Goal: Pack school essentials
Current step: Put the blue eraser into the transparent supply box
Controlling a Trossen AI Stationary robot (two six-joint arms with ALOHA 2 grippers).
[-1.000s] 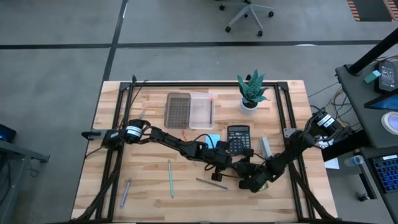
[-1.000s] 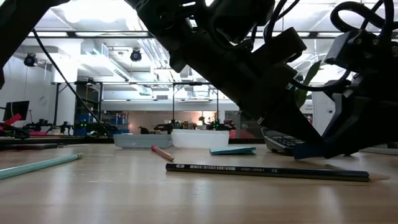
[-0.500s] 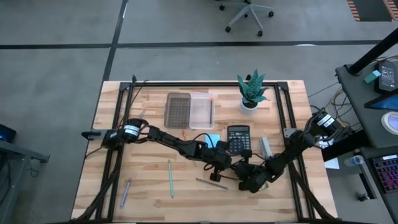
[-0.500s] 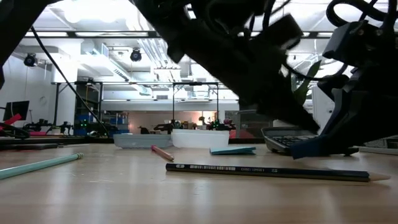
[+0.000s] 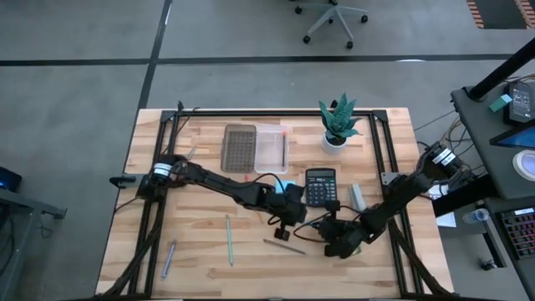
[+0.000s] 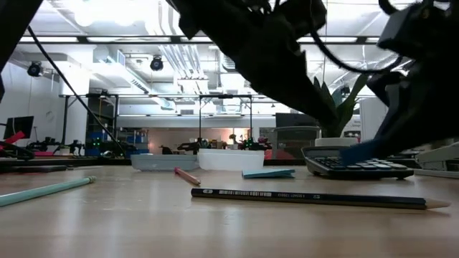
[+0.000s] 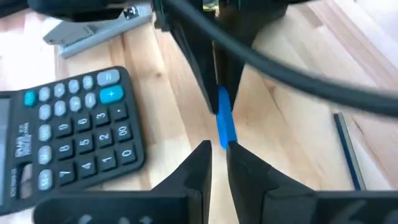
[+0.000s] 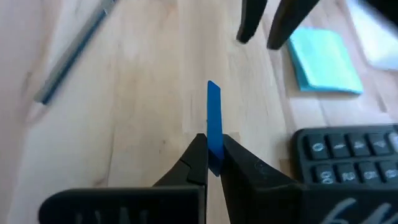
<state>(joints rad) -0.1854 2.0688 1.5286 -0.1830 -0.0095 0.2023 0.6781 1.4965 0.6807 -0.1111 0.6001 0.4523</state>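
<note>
A thin blue eraser (image 8: 213, 115) sticks out of my shut right gripper (image 8: 212, 163), near the table's middle right (image 5: 324, 227). My left gripper (image 7: 217, 149) hangs just left of it (image 5: 286, 221). Its fingers are slightly apart, their tips a little short of the eraser's free end (image 7: 225, 132). Loose on the table lie a light-blue sticky pad (image 5: 285, 187), a green pencil (image 5: 228, 239), a dark pencil (image 5: 284, 247), a short orange pencil (image 6: 188, 176) and a pen (image 5: 169, 257). My right gripper pinches one end of the blue eraser (image 8: 214, 149) between its two fingers. The fingers slant down from the table's right. The eraser juts out past the fingertips, edge on, and hangs clear of the table (image 6: 358, 151).
A black calculator (image 5: 320, 186) lies just beyond both grippers, a grey stapler-like thing (image 5: 357, 197) to its right. A dark brown tray (image 5: 239, 147) and a clear tray (image 5: 271, 148) stand at the back, a potted plant (image 5: 338, 121) at the back right.
My left gripper has risen and drawn back toward the table's left, away from the blue eraser. The eraser has passed from my left gripper to my right gripper, which has lifted it a little off the table.
</note>
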